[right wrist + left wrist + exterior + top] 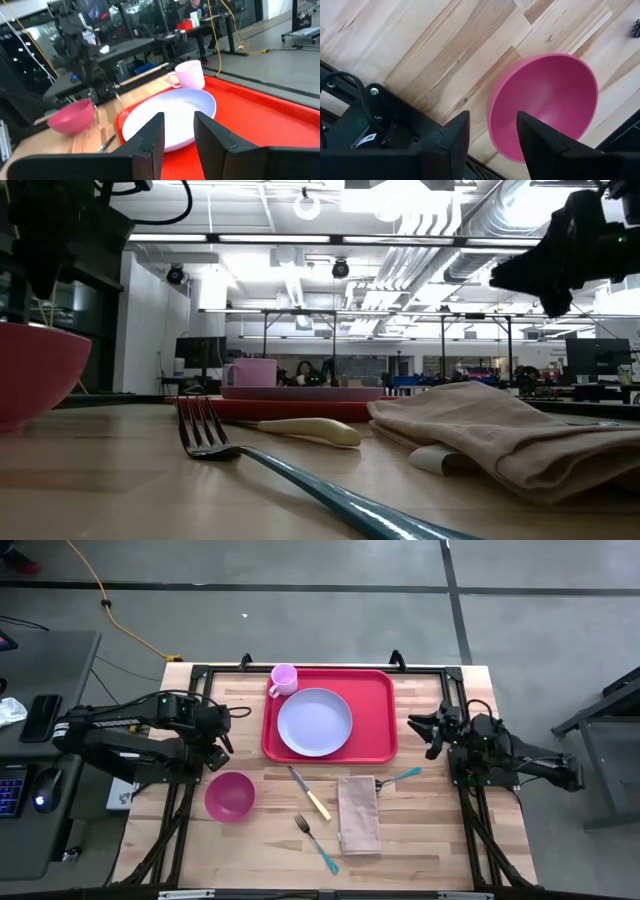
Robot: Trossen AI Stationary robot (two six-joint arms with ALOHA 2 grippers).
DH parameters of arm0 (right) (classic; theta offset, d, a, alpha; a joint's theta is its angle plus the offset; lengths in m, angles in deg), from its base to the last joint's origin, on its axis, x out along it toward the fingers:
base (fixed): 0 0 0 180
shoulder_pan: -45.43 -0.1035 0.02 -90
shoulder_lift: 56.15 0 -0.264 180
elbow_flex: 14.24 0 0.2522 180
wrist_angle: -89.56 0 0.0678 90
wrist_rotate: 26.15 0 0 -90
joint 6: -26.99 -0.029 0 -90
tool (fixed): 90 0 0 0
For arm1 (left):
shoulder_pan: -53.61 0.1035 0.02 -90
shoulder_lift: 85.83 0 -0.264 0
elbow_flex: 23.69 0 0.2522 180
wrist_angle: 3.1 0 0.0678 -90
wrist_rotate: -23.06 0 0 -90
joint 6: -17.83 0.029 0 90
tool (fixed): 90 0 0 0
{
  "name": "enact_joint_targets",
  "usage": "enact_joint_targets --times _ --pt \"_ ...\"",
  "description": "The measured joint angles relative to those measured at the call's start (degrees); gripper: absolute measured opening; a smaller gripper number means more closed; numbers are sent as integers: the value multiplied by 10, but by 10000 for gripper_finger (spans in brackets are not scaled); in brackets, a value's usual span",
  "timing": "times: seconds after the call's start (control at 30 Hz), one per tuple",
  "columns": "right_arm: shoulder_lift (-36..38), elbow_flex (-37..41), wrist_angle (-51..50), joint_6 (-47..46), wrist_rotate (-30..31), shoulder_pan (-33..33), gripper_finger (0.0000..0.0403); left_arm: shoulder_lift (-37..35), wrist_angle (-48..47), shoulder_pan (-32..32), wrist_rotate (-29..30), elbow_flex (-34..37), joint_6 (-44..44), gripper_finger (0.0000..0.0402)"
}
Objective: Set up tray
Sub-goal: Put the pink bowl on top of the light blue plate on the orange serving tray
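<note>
The red tray (375, 700) lies at the table's far middle. On it rest a lavender plate (315, 722) and, at its far left corner, a pink mug (283, 679). A pink bowl (230, 795) stands on the wood left of the tray. My left gripper (492, 117) hangs open above the bowl's (545, 105) left rim, pointing steeply down, and touches nothing. My right gripper (178, 116) is open and level by the tray's right edge (250, 110), pointing across the plate (170, 117), with nothing between its fingers.
Near the front of the table lie a cream-handled knife (310, 793), a teal fork (316, 843) and a folded beige napkin (358, 813), with a teal utensil's handle (402, 776) sticking out beside it. A desk with devices (40, 720) stands left of the table.
</note>
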Motion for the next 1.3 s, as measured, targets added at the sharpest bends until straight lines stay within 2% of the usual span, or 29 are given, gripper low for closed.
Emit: enact_joint_targets --times 0.23,0.43,0.57,0.77,1.03,1.3 --pt "0 34 34 -8 -4 0 83 0 -6 0 -10 0 1 193" --pt "1 47 52 -28 -5 0 83 0 -2 0 -6 0 40 193" --pt "1 47 62 -23 -4 0 83 2 -1 0 6 0 15 193" --pt "1 47 60 -27 -2 0 83 31 11 0 0 0 -17 193" --pt "1 47 61 -28 -1 0 83 95 37 -1 -7 0 0 193" --pt "1 47 57 -27 -1 0 83 155 46 -72 7 0 -2 193"
